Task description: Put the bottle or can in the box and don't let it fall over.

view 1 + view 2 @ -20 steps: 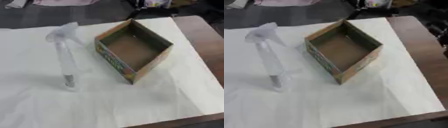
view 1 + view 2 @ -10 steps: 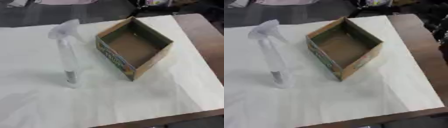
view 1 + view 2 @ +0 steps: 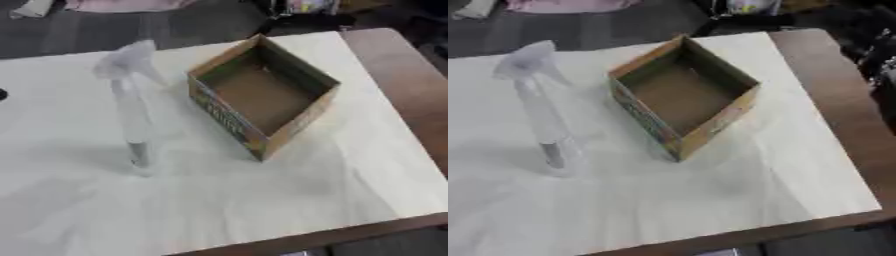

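Upright clear spray bottle (image 3: 131, 115) left of open box (image 3: 262, 95), a gap between; right robot hand visible at the edge of the right eye view.

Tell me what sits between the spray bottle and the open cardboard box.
Nothing: only a bare stretch of the white table cover separates the upright spray bottle from the box. The left eye view shows the gap plainly.

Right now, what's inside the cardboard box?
Nothing shows inside the box: its top is open and the bare brown floor is visible. The near inner walls hide a strip of floor beneath them. The clear spray bottle stands upright outside, to its left, on the white sheet.
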You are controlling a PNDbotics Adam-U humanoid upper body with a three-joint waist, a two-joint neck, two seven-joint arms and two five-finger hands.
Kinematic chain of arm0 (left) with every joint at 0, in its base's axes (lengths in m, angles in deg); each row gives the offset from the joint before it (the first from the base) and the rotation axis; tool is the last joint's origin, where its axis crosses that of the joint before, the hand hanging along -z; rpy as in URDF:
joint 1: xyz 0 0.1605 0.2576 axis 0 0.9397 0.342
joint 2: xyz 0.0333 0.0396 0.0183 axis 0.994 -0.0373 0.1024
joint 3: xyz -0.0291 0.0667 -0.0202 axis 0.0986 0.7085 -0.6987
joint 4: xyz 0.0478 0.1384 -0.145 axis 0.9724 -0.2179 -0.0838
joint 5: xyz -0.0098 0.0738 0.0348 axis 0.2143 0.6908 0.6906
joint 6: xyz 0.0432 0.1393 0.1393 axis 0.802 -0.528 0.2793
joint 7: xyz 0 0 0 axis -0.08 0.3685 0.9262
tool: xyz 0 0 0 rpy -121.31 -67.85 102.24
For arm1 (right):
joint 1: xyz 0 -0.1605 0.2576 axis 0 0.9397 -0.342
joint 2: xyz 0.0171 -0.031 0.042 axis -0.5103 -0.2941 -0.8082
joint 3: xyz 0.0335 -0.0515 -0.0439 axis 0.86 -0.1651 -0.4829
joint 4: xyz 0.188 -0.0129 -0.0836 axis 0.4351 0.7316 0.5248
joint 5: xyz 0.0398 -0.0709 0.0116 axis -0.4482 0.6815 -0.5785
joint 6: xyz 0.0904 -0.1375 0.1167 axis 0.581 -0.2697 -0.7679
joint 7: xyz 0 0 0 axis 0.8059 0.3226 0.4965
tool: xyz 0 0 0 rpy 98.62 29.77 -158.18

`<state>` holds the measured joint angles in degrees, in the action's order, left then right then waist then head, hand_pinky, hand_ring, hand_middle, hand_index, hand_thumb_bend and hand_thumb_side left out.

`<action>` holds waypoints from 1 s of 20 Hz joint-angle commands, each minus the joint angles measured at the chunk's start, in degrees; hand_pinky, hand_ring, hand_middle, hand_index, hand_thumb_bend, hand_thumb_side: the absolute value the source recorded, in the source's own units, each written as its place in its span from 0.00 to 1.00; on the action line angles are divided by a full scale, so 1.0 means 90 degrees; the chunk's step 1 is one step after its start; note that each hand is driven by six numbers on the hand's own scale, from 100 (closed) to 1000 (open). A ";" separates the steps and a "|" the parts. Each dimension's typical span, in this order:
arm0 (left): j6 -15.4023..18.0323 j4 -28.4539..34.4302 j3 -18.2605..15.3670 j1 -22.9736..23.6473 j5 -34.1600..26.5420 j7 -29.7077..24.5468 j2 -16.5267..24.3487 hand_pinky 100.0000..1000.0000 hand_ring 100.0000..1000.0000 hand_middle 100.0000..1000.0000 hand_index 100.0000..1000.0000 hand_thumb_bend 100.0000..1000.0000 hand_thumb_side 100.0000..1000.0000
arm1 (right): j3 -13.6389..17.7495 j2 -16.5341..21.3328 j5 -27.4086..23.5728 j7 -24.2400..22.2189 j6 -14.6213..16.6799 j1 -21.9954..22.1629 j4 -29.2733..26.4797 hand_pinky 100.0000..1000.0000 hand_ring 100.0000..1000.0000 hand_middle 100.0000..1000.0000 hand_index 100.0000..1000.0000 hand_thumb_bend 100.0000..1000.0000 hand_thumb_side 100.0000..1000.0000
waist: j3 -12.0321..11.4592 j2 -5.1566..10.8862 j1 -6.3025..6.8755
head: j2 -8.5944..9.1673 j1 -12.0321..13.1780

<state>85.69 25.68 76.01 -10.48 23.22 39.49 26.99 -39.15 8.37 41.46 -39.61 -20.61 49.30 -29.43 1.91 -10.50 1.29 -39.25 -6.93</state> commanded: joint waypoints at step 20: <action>-0.1934 0.0057 0.1329 -0.3073 -0.0960 -0.0718 -0.0177 0.72 0.76 0.98 0.96 0.00 0.96 | -0.0166 0.0289 -0.0036 -0.0245 -0.0091 -0.0123 0.0027 1.00 1.00 1.00 0.99 0.00 0.43 | 0.0233 0.0239 0.0148 | 0.0013 0.0534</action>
<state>69.31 25.74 87.78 -37.18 14.34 33.20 24.75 -40.83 9.08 41.29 -41.54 -21.50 48.83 -28.75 3.96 -9.36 2.73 -39.25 -2.42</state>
